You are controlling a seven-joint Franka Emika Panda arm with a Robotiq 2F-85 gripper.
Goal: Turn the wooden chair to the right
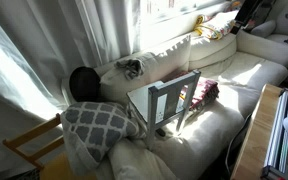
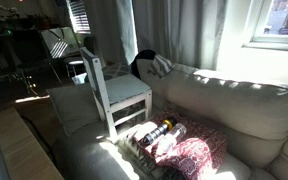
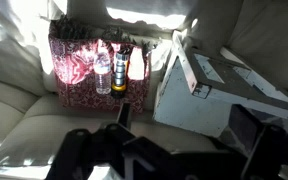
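Small pale grey-white wooden chair (image 2: 122,93) stands upright on the white sofa (image 2: 234,100), in both exterior views (image 1: 169,100); flat square seat, slatted back at left, thin straight legs on the cushion.

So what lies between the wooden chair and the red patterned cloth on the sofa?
Nothing; a bottle and a flashlight lie on top of the cloth, seen in the wrist view.

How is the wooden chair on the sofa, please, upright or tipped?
Upright: in an exterior view the wooden chair stands on its legs, seat level, slatted back vertical.
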